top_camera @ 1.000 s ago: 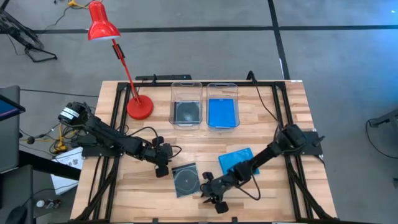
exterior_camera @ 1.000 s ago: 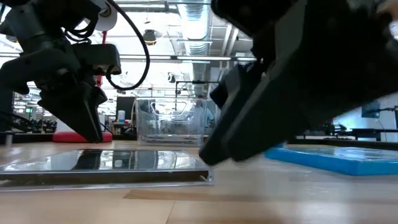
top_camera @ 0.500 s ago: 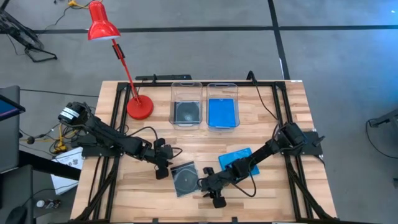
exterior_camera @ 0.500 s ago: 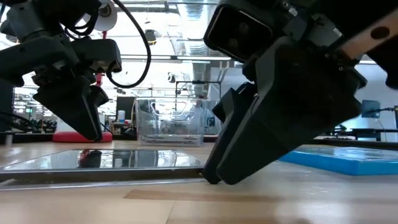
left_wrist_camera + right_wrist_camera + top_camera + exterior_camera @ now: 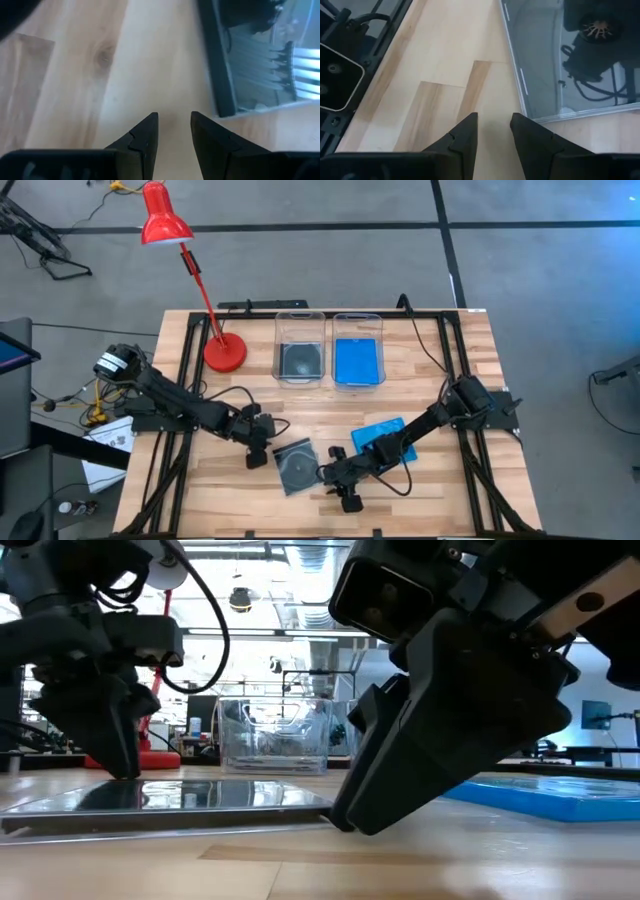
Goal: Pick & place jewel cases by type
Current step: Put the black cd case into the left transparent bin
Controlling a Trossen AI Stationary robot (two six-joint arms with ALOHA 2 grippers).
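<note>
A clear jewel case showing a dark disc lies flat on the table near the front edge. A blue jewel case lies flat to its right. My left gripper points down at the table just off the clear case's left corner, fingers slightly open on nothing. My right gripper slants down at the case's near right corner, also slightly open and empty. In the low view the clear case lies between my left gripper and my right gripper. My right gripper has one fingertip right beside the clear case's near right corner; whether it touches the case, I cannot tell. Nothing lies between its fingers. My left gripper touches no case.
Two clear bins stand at the back: the left bin holds a dark case, the right bin a blue one. A red desk lamp stands on its base at the back left. Black rails run along both table sides.
My right gripper has moved a little toward the table's left and far side, up to the clear case's near right corner, tipping lower. The clear case lies about where it did.
</note>
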